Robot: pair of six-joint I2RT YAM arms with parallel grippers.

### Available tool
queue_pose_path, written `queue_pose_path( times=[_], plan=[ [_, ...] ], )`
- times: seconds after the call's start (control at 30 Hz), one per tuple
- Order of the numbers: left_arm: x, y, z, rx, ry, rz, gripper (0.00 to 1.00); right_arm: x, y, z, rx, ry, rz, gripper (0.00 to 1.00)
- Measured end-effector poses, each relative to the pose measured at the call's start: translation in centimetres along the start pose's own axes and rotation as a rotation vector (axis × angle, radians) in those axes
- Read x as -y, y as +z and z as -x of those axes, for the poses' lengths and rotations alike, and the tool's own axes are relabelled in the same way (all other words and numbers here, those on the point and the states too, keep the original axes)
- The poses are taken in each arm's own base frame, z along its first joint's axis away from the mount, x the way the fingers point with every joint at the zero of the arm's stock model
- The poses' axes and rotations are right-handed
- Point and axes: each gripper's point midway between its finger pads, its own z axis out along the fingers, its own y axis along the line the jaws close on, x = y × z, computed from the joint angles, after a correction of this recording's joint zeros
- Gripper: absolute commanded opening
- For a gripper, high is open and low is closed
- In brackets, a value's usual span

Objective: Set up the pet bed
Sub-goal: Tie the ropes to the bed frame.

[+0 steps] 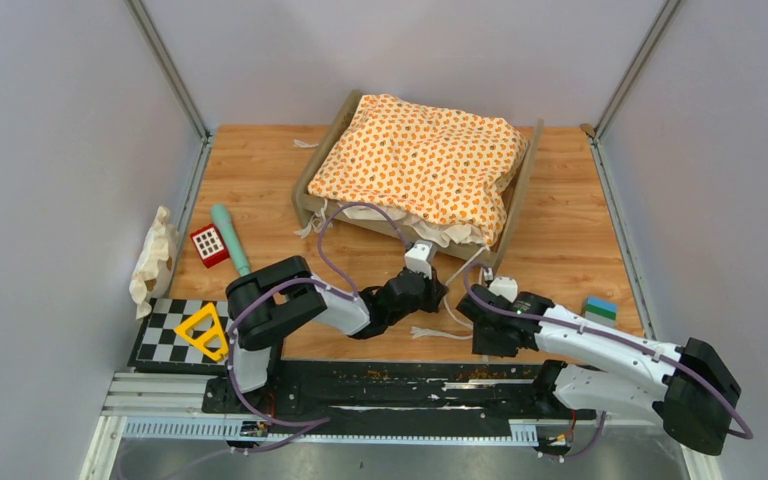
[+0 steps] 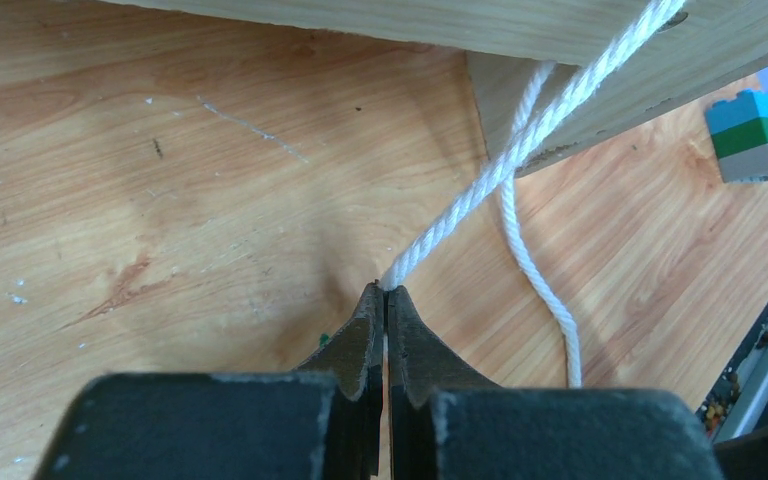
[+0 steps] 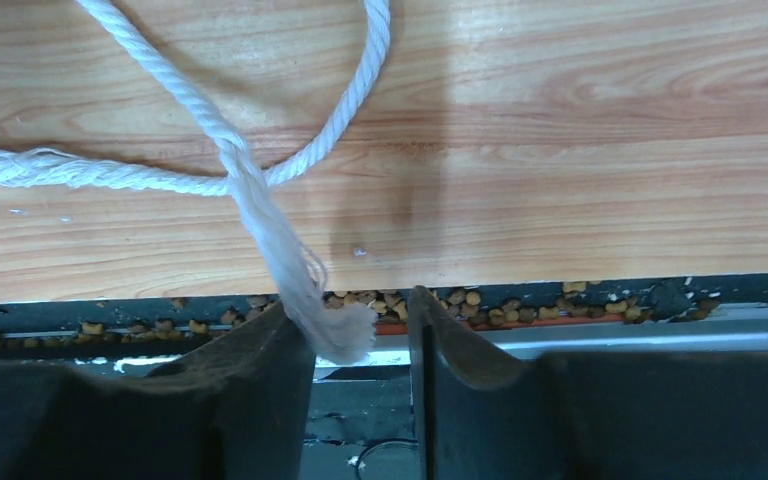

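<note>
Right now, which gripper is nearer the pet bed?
Left. The left gripper, shut on the white rope, is right at the pet bed frame; the right gripper sits open at the table edge by a frayed rope end.

Top view: the orange cushion (image 1: 420,165) covers the base of the pet bed (image 1: 303,205); only frame edges show. Left wrist view: the top edge cuts off the frame and the white cord (image 2: 480,190); the right edge crops the stacked block (image 2: 760,135)
</note>
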Motion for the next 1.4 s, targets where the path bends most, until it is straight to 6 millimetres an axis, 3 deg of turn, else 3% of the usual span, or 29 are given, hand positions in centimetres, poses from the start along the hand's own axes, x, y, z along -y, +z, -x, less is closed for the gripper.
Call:
queue_pose_path(
  times=[0.2,0.5,0.97,1.2,1.4],
  plan=[
    [-0.5,-0.2,-0.5,-0.024,0.025,0.014,0.01,0.1,-0.4,0.6,0.030,0.003,-0.001,0.51],
    [-0.8,-0.3,-0.7,-0.032,0.039,0.028,0.04,-0.9,-3.0,3.0,0.127,0.015,0.070,0.57],
    [-1.1,-0.3,-1.0,-0.054,0.060,0.042,0.03,0.5,-5.8,2.9,0.139,0.040,0.073,0.55],
    [-0.8,-0.3,-1.2,-0.065,0.060,0.028,0.17,0.7,-6.7,2.8,0.152,0.028,0.110,0.56],
    [-0.5,-0.5,-1.4,-0.080,0.062,0.012,0.36,-3.3,-6.1,4.0,0.214,-0.104,0.288,0.56]
  ],
)
